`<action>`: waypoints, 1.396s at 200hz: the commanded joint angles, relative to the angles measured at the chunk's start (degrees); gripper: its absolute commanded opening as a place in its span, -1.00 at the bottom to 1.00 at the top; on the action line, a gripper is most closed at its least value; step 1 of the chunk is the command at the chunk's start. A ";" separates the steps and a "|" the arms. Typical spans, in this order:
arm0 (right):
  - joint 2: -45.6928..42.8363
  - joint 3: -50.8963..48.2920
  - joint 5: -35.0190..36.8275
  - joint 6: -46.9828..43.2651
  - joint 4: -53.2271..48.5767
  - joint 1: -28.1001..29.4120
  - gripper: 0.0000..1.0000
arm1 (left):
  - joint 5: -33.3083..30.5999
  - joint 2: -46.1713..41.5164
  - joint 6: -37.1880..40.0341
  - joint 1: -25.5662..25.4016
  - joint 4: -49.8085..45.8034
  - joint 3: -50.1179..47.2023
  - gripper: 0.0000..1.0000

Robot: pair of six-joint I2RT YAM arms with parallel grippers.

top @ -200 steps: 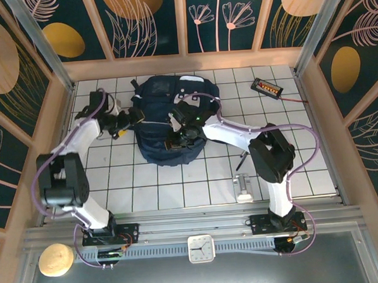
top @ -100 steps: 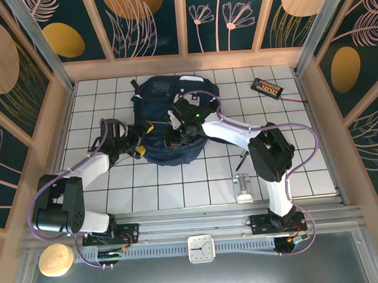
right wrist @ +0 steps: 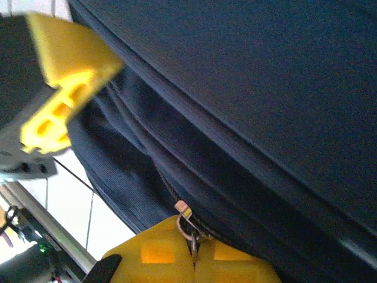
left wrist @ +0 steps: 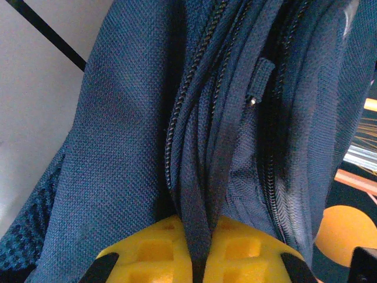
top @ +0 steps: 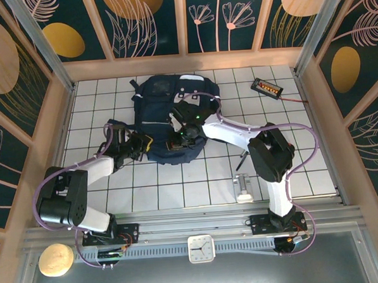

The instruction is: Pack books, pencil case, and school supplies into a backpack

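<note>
1. Navy fabric marked the one backpack (top: 164, 95), which lay on the white tiled table (top: 304, 167) towards 12 o'clock from its middle.
2. The left wrist view alone gave the weave up close. The left gripper (left wrist: 199, 242) had its yellow pads closed tight on a fold of the bag beside a zip line. One small zip tab (left wrist: 260, 79) sat at 1 o'clock from them.
3. The right wrist view alone showed one metal zip pull (right wrist: 188, 225), pinched between the closed yellow pads of the right gripper (right wrist: 193, 250) under a long seam.
4. From above, two grippers met the bag's near edge, the left at its 7 o'clock and the right at its 6 o'clock.
5. The overhead view alone held the outlying things, each apart from the bag. One slim black pen (top: 242, 159) lay at 4 o'clock by the right arm. One silver metal piece (top: 243, 188) lay at 5 o'clock. One black gadget (top: 266, 87) with a red wire lay at 2 o'clock.
</note>
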 commanded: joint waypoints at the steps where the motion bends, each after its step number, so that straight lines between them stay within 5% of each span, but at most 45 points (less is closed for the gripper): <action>1: -6.59 -5.55 3.09 -2.81 -5.81 -1.94 -1.00 | -2.66 -2.35 5.65 4.01 -4.43 -0.58 -1.00; 51: -14.20 -13.39 5.63 -11.02 -11.81 -11.56 -1.00 | -0.78 -4.31 14.88 8.54 -13.18 1.98 -1.00; 112: -6.67 -6.04 17.83 -28.92 -5.78 -22.81 -1.00 | 1.18 -7.16 23.85 10.28 -22.33 1.82 -1.00; 166: -1.35 3.58 11.87 -35.84 -2.40 -26.71 -1.00 | 3.96 -6.06 30.50 15.13 -27.78 4.05 -1.00; 193: 0.13 8.66 1.67 -32.84 -5.65 -24.66 -0.90 | 7.97 -4.20 30.27 15.14 -25.71 5.38 -1.00; 200: -1.73 6.90 -0.18 -32.93 -4.20 -23.02 -0.44 | 8.47 -3.65 30.29 15.14 -25.99 5.73 -0.52; 208: -4.38 3.84 1.33 -33.24 -1.21 -20.77 0.41 | 8.24 -3.65 30.72 15.14 -26.83 5.94 0.11; 216: -7.19 0.15 4.28 -33.92 2.21 -18.68 0.82 | 7.41 -4.46 30.94 15.12 -27.89 6.03 0.41; 233: -14.76 -12.31 5.04 -40.00 15.39 -16.79 0.89 | 6.65 -8.60 29.23 15.14 -29.01 4.89 0.96; 251: -22.47 -26.30 -0.12 -51.29 30.62 -16.90 0.97 | 6.86 -11.43 28.03 14.96 -31.85 4.34 0.98; 279: -21.20 -27.45 -2.47 -65.76 30.73 -17.22 0.97 | 8.21 -14.66 24.66 14.21 -30.80 1.18 0.97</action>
